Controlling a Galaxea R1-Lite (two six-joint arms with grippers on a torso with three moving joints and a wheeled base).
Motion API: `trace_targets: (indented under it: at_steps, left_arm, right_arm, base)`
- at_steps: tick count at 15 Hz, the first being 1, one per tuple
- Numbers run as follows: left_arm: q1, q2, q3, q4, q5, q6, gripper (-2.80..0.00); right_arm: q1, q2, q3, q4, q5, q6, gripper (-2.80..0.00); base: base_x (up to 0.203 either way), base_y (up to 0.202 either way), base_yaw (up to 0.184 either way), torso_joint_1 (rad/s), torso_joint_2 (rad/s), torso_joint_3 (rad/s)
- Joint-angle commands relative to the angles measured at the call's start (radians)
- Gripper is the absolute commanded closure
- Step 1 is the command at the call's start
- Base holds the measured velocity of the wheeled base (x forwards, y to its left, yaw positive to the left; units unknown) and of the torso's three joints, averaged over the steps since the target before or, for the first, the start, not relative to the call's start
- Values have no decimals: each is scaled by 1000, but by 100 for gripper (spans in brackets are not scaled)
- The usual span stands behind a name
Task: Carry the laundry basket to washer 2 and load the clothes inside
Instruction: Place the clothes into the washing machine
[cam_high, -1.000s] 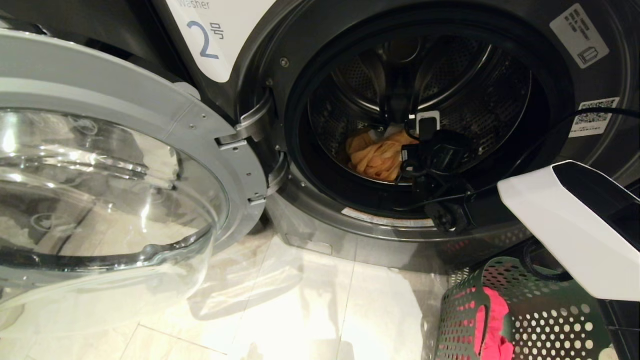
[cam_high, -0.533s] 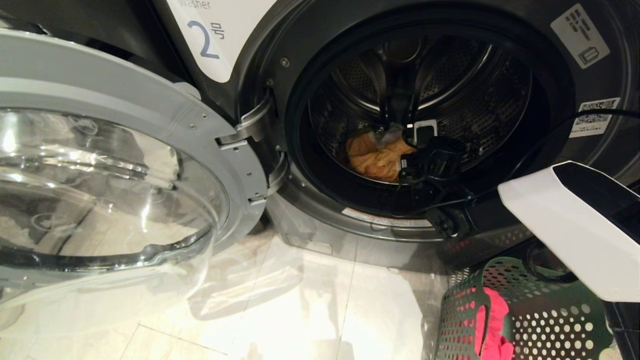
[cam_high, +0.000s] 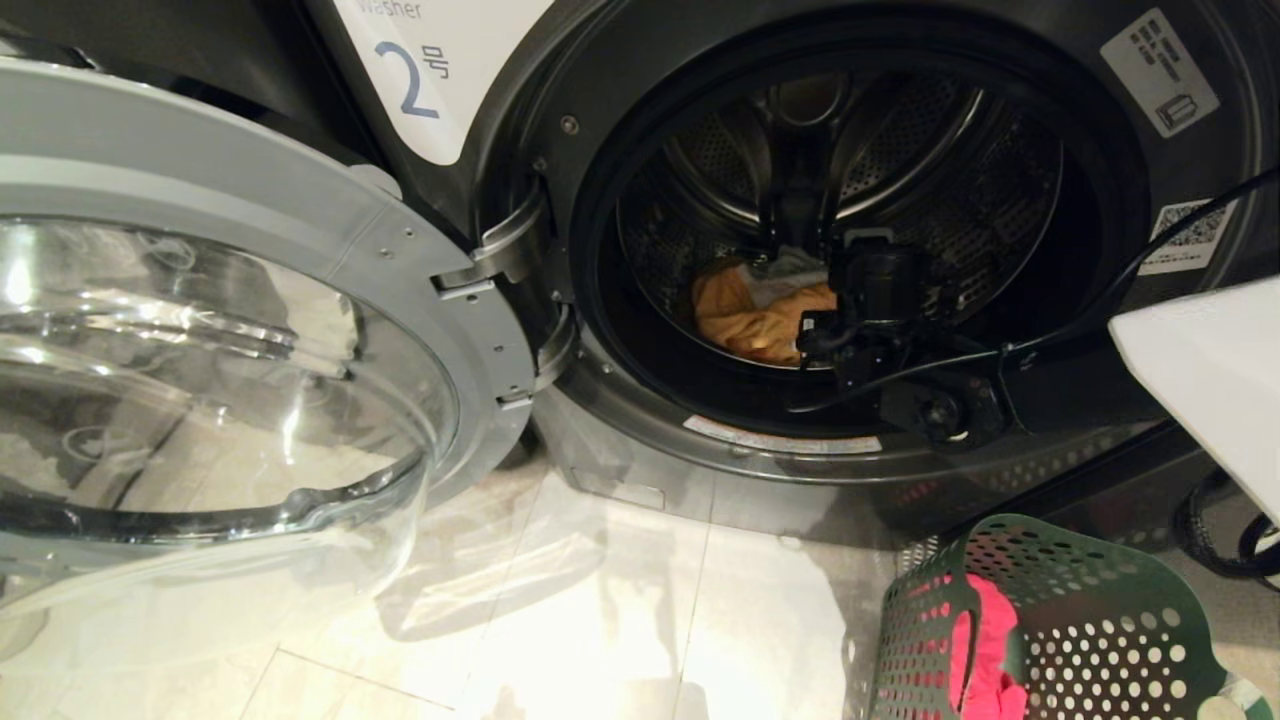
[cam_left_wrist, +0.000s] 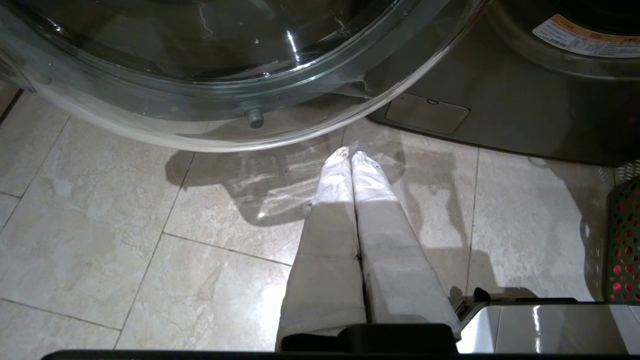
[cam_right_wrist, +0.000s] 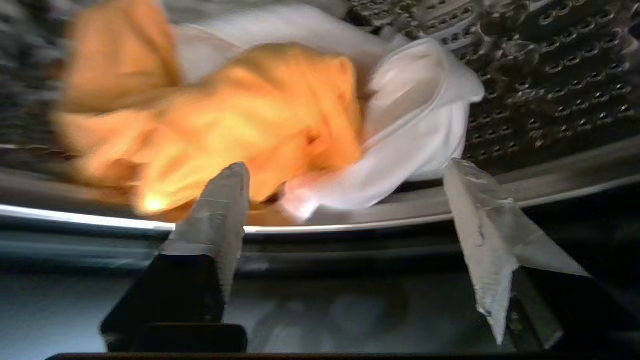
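My right gripper (cam_right_wrist: 345, 170) is inside washer 2 (cam_high: 620, 90), fingers spread wide and holding nothing — the orange garment (cam_right_wrist: 210, 120) and white garment (cam_right_wrist: 420, 120) lie in the drum just past them. My left gripper (cam_left_wrist: 351, 156) is pinched closed above the floor. The laundry basket (cam_high: 1090, 620) stands beside the washer with the pink garment (cam_high: 985, 650) inside.

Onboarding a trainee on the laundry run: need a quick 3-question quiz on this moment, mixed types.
1. True or false: the door of washer 2 is shut.
2. Which garment is in the laundry basket? A) yellow-orange B) red-pink C) white
3. Fill in: the right gripper stands ___ at the drum mouth, holding nothing.

Key:
1. False; the door is swung open.
2. B, the red-pink garment; the yellow-orange garment and white garment lie in the drum.
3. open
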Motion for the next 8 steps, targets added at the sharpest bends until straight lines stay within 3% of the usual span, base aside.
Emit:
trace_targets:
  at_steps: [1,4,8]
  left_arm:
    - [0,2,2,-1,0,0,0]
    - [0,2,2,-1,0,0,0]
    - [0,2,2,-1,2,0,0]
  right_arm:
    - [38,-84,30,15,-2,6,-280]
    - [104,-226,172,144,11,9,-280]
    - [141,-420,547,204,18,9,-280]
  base:
    - [0,0,0,0,0,0]
    - [0,0,0,0,0,0]
    - [0,0,0,0,0,0]
